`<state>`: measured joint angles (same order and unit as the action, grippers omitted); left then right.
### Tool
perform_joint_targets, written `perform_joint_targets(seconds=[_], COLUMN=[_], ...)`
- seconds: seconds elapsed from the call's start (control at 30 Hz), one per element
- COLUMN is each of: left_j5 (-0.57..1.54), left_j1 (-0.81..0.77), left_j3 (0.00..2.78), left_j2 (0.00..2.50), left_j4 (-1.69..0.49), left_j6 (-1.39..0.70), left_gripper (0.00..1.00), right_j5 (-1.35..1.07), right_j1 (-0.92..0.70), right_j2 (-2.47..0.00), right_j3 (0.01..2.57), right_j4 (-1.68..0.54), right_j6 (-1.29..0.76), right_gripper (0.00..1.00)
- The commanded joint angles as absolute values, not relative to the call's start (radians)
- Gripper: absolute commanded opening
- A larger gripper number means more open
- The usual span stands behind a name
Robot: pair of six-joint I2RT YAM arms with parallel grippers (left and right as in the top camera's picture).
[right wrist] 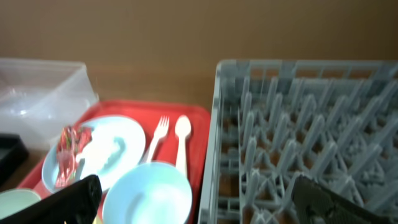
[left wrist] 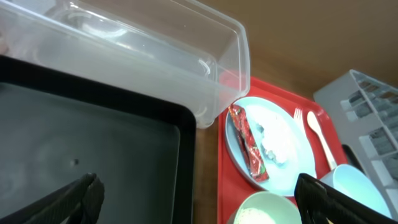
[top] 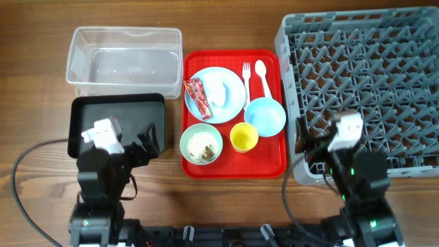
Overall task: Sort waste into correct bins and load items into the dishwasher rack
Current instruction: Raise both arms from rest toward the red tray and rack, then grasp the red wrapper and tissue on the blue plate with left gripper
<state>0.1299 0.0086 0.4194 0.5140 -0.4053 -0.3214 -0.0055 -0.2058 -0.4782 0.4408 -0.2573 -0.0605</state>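
One green bowl point(top: 184, 139) holds food scraps point(top: 203, 151).

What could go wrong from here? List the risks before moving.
The wrapper and tissue lie side by side on the plate; pinching one may drag the other.
The scraps sit loose in the green bowl beside the yellow cup; lifting it could spill them or knock the cup.
The fork and spoon lie flat, close together: hard to pinch singly.
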Motion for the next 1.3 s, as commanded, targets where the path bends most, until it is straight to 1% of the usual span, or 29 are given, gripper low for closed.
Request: perform_joint_targets(seconds=[0.0,0.13,0.23,0.33,0.4,0.43,0.47,0.53,0.67,0.7,0.77,0.83,0.97,1.03,1.07,1.13,1.17,1.27], left_j5=[0.146,0.146,0.188,0.191,0.239,0.274,0.293,0.288,0.197,0.197,0.197,0.197,0.196,0.197,0.197,0.197,0.197,0.197], left_j1=[0.015,0.015,0.015,0.015,0.015,0.014,0.003,-0.057,-0.207,-0.246,-0.304,-0.348,-0.415,-0.422,-0.422,-0.422,-0.422,-0.422], left_j3=[0.635,0.881,0.891,0.891,0.891,0.891,0.898,0.963,1.146,1.192,1.229,1.231,1.231,1.231,1.231,1.231,1.231,1.231], left_j2=[0.712,0.937,0.982,0.984,0.986,0.994,1.012,1.094,1.323,1.391,1.486,1.542,1.644,1.682,1.699,1.72,1.736,1.775], left_j4=[-0.546,-0.77,-0.784,-0.774,-0.725,-0.691,-0.657,-0.638,-0.607,-0.574,-0.498,-0.435,-0.344,-0.328,-0.321,-0.317,-0.308,-0.287], left_j6=[-0.329,-0.322,-0.323,-0.323,-0.322,-0.322,-0.322,-0.321,-0.315,-0.315,-0.315,-0.315,-0.316,-0.323,-0.323,-0.327,-0.331,-0.369], left_gripper=[1.0,1.0,1.0,1.0,0.99,0.95,0.94,0.94,0.95,0.96,0.96,0.98,1.0,0.99,0.99,1.0,1.0,0.99], right_j5=[-0.072,-0.267,-0.317,-0.313,-0.227,-0.16,-0.078,0.001,0.125,0.176,0.204,0.16,0.102,0.028,-0.046,-0.126,-0.129,-0.133], right_j1=[-0.202,-0.202,-0.202,-0.202,-0.202,-0.202,-0.202,-0.201,-0.201,-0.201,-0.193,-0.154,0.052,0.147,0.202,0.236,0.239,0.239], right_j2=[-0.651,-0.876,-0.92,-0.916,-0.916,-0.916,-0.916,-0.916,-0.916,-0.916,-0.916,-0.916,-0.928,-0.955,-0.981,-1.017,-1.04,-1.08], right_j3=[0.616,0.829,0.853,0.853,0.853,0.853,0.853,0.854,0.854,0.854,0.861,0.881,0.98,0.995,0.995,0.995,0.995,0.995], right_j4=[-0.375,-0.522,-0.522,-0.517,-0.525,-0.536,-0.548,-0.58,-0.688,-0.721,-0.764,-0.782,-0.889,-0.908,-0.911,-0.91,-0.907,-0.905], right_j6=[-0.081,-0.079,-0.082,-0.089,-0.163,-0.216,-0.28,-0.325,-0.38,-0.42,-0.471,-0.47,-0.35,-0.287,-0.238,-0.149,-0.124,-0.104], right_gripper=[1.0,0.99,1.0,1.0,1.0,1.0,1.0,1.0,1.0,0.99,1.0,1.0,1.0,1.0,1.0,1.0,1.0,1.0])
